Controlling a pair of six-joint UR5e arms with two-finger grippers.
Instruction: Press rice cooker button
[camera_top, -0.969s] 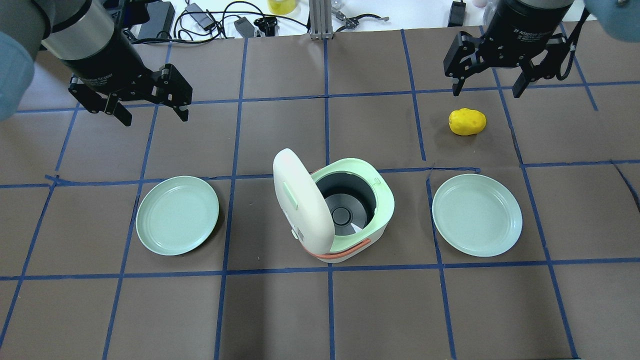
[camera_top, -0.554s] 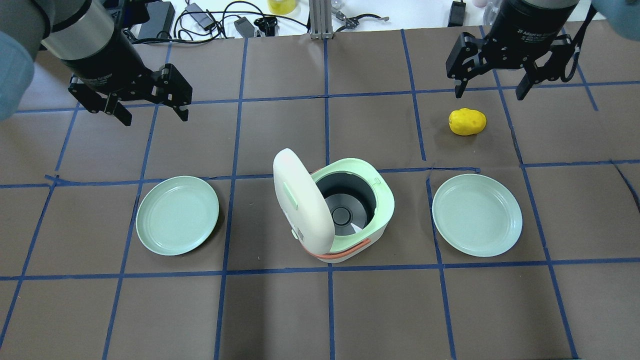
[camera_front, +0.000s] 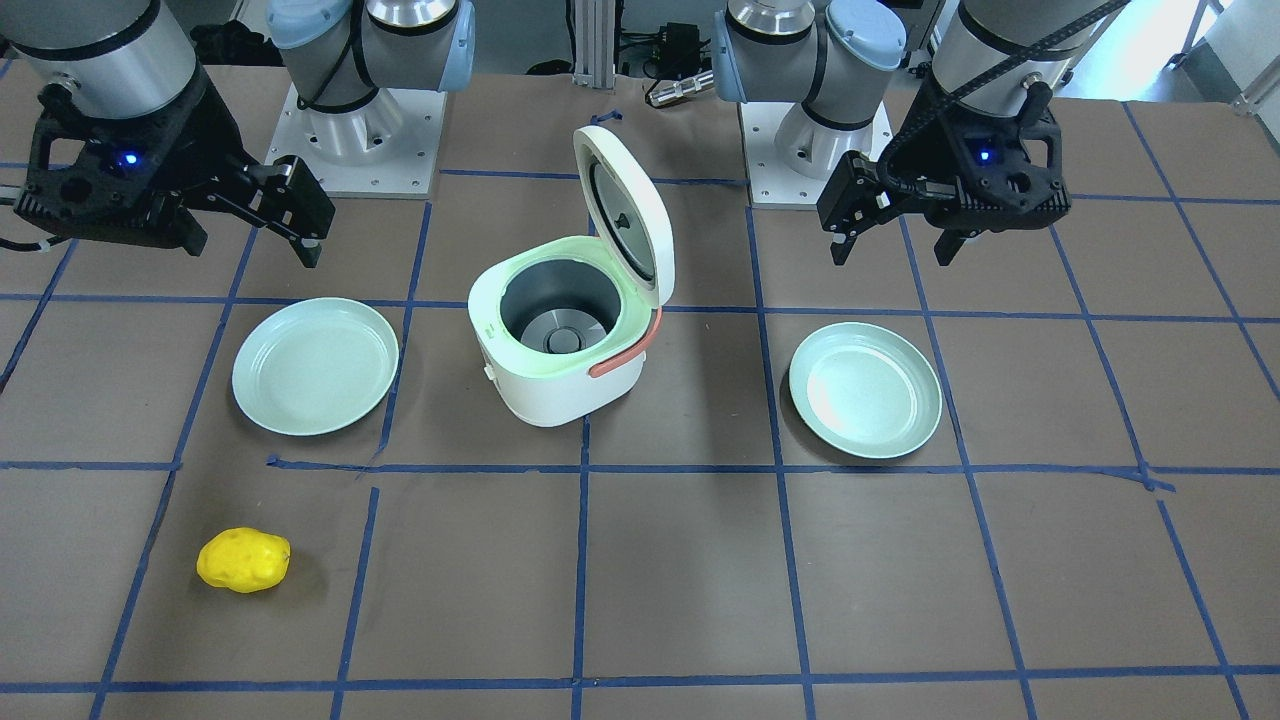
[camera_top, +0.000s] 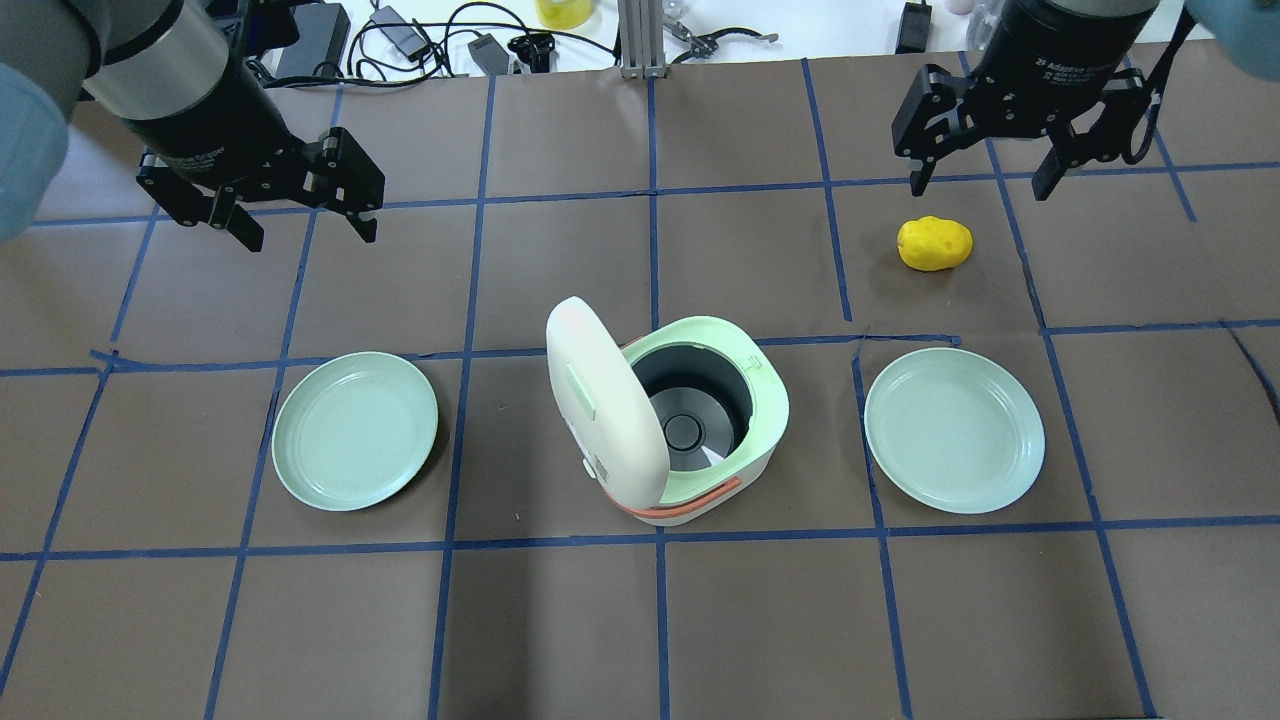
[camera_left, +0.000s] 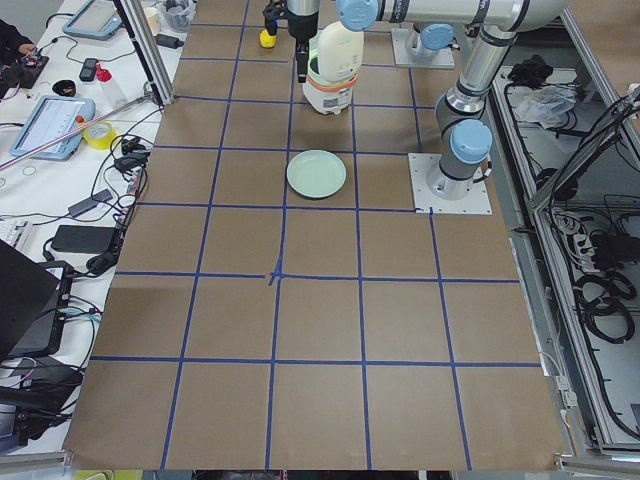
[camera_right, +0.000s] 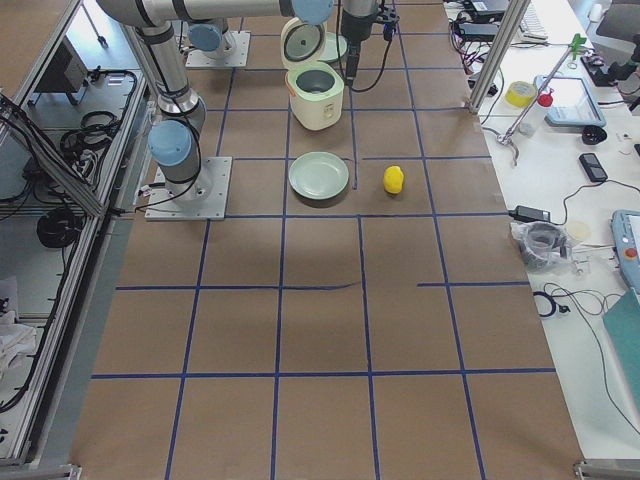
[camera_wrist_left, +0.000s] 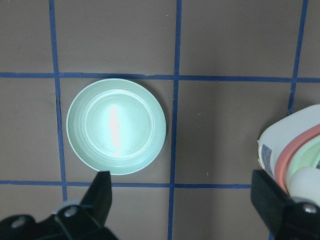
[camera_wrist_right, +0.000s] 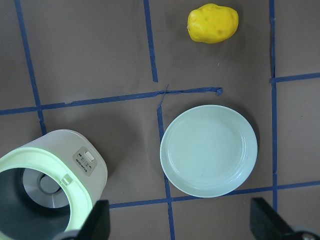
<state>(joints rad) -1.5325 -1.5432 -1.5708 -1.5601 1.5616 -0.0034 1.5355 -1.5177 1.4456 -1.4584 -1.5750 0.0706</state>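
Overhead exterior: right gripper hangs in the air over the desk's right half, toward the far edge. Its fingers are spread wide and grip no object. A yellow potato-shaped piece lies on the desk close below the fingertips in this view, apart from them.

Right wrist view, looking straight down: right plate mid-frame, yellow piece beyond it. The rice cooker shows at the frame's lower left corner. A control panel sits on the cooker's outer wall, facing roughly the desk's far right corner. A small white button is on that panel. The button lies well apart from the right gripper, lower down and off toward the middle of the desk.

Left gripper hangs over the desk's left half, also toward the far edge, fingers likewise wide. Left wrist view: left plate below the camera, the cooker's wall at the frame's right edge. The cooker is well apart from this gripper too, and the panel is on the side turned away from it.

Rice cooker stands mid-desk between the two plates, touching neither. Its lid is open and upright on the side toward the left plate. The grey inner bowl shows, and an orange band runs along the near side.

Desk is brown paper with a blue tape grid.
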